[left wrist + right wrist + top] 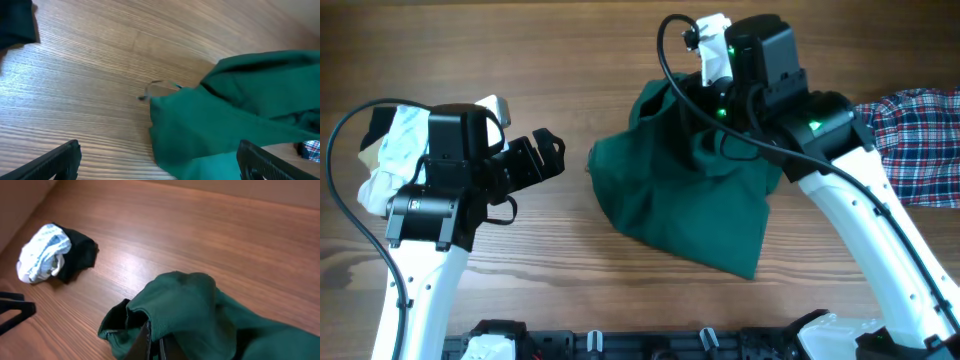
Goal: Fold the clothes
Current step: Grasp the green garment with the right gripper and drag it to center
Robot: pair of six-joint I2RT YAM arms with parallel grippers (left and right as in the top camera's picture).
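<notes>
Just left of the plaid shirt (910, 145), toward the middle of the desk (570, 60), the clothes (695, 200) sit in one loose heap. Your right claw (152, 342) is pinched shut on a raised ridge of the cloth, at the heap's edge farthest from you. Your left claw (548, 155) stands wide open and holds nothing. It is on the side of the heap away from the plaid shirt, near the cloth but not touching it.

The step in hand looks like opening the garment out, so I judge the folding itself has barely begun. Raise the right claw gently and only far enough for the layers to fall apart. A fast pull would likely drag the whole bundle toward the plaid shirt. Then bring your left claw to the corner that points away from the plaid shirt, take a single layer there, and draw the two claws apart to lay the cloth flat.

The garment is plain dark green, soft and matte, and crumpled into overlapping layers. A darker opening shows beside the right claw, and a broad flap tapers toward your side of the desk. A clean edge shows on the side nearest you, but no clean crease yet.
</notes>
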